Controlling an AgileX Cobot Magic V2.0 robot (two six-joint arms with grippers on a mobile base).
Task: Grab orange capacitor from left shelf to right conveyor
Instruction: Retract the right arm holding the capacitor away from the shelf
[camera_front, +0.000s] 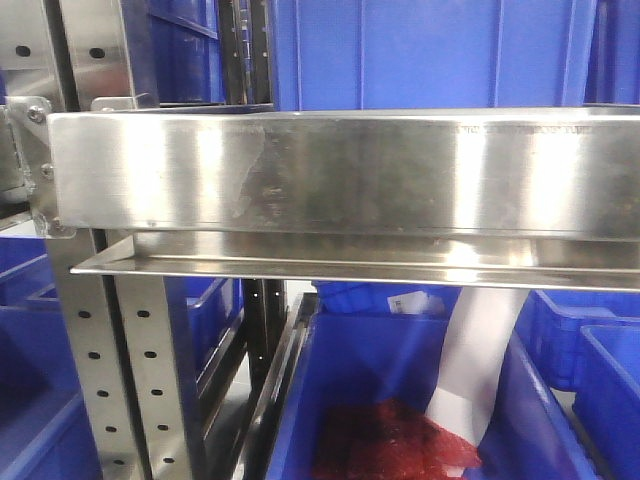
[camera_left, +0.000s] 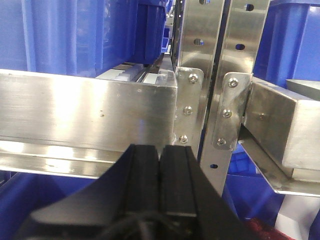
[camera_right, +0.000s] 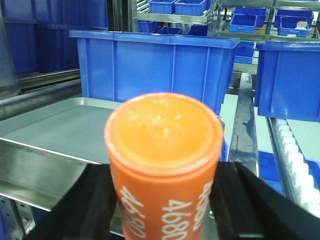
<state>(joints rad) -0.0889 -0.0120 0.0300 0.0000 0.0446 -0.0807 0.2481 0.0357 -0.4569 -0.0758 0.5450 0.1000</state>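
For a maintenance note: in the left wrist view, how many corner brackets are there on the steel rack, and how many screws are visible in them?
Corner brackets: 2
Screws: 6, with 3 in each bracket
Total: 8

Warehouse: steel racks (camera_front: 330, 180), blue storage bins (camera_right: 155, 65)

We see bins (camera_front: 430, 50) behind the shelf (camera_front: 330, 175) rail, several bins (camera_front: 360, 370) below it; a tray (camera_right: 60, 125) lies left of the capacitor (camera_right: 164, 150).
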